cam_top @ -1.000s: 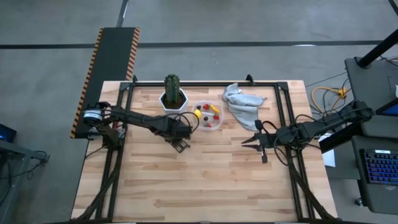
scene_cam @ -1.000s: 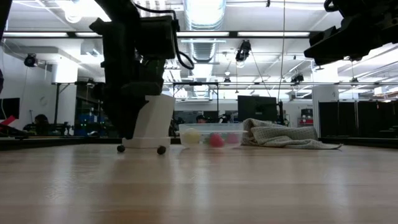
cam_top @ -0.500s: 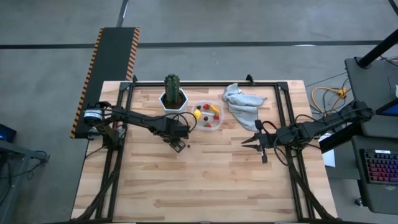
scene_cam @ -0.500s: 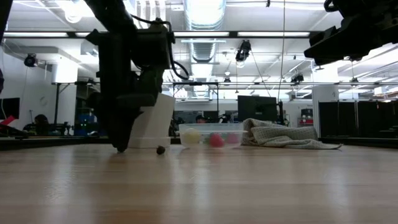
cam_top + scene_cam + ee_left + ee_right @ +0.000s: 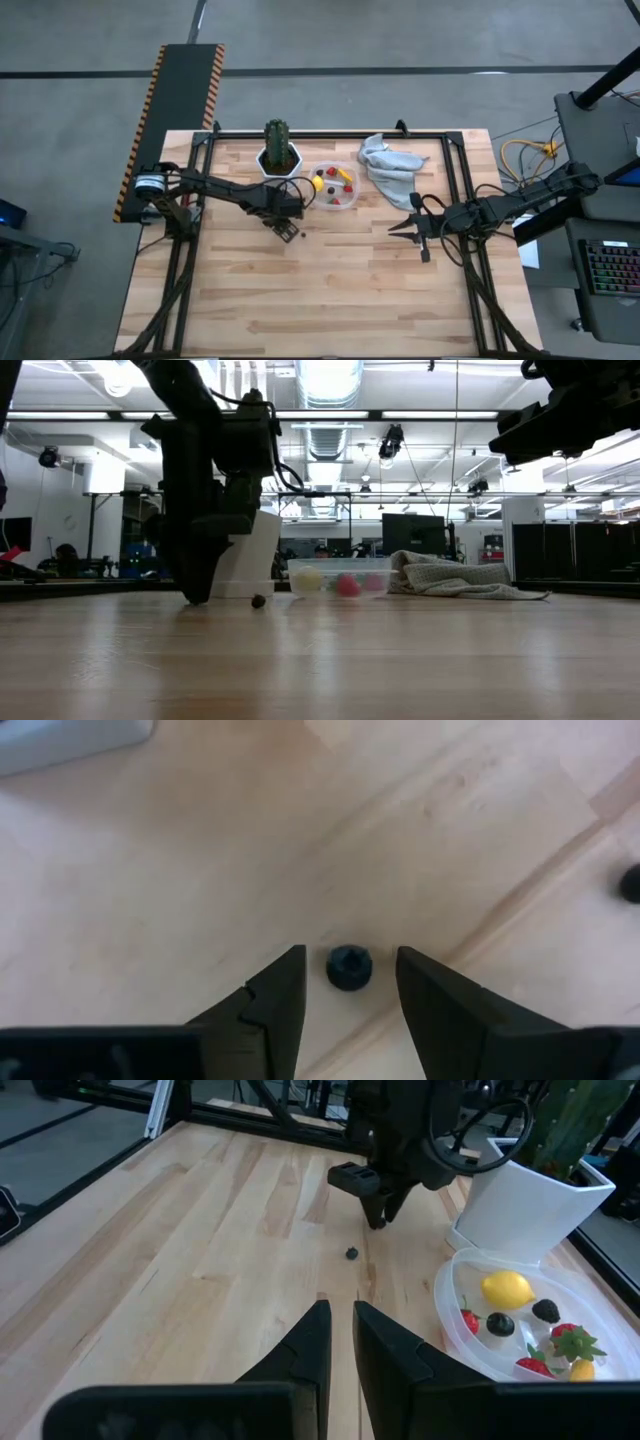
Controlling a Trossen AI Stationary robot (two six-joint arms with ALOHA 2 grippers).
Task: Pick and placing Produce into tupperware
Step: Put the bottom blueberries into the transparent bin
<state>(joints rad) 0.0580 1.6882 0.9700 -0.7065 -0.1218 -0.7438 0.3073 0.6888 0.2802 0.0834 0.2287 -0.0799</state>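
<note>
The clear tupperware (image 5: 335, 187) (image 5: 455, 1330) stands on the table beside the white cactus pot. In it lie a yellow lemon (image 5: 507, 1290), red berries, dark berries and a yellow-orange stick. Two dark berries rest on the wood. One berry (image 5: 348, 967) sits between the open fingers of my left gripper (image 5: 288, 232) (image 5: 350, 982), which points down at the table; a gap shows on each side of it. The other berry (image 5: 303, 235) (image 5: 258, 600) (image 5: 630, 882) lies free close by. My right gripper (image 5: 392, 229) (image 5: 340, 1340) hovers over the table's right part, its fingers close together and holding nothing.
A green cactus in a white pot (image 5: 279, 150) stands left of the tupperware, and a crumpled grey cloth (image 5: 388, 165) lies to its right. Black frame rails (image 5: 455, 180) run along the table's sides. Bare wood covers the near half of the table.
My left gripper has come down to the tabletop, its fingers settling on either side of one dark berry, which the low view now hides behind them. It has kept almost still for the last half second. The other berry stayed where it was.
</note>
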